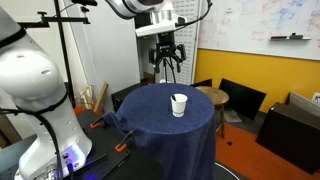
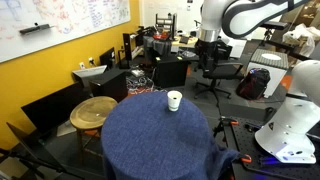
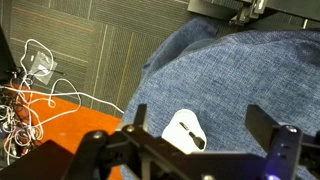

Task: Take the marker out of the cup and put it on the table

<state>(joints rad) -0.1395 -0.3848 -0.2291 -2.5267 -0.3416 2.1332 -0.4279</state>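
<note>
Wrist view shows my gripper [image 3: 198,120] with its fingers [image 3: 136,128] spread wide apart and holding nothing, hanging well above the table [image 3: 240,70], with the cup [image 3: 185,128] below and between them. In both exterior views the cup [image 1: 179,104] stands upright on the navy cloth, alone, near the side of the table [image 2: 150,145] closest to the brown stool [image 2: 94,111]. I cannot clearly make out the marker at this size; I take it to be inside the cup. I expect it to be light, stiff and smooth, so it could slip or swivel in a loose pinch. I would grip it on the part above the rim, squarely across its width, and lift straight up. The cup looks light and easy to tip, and the soft cloth gives it little footing, so brushing its wall or dragging the marker sideways could knock it over.
</note>
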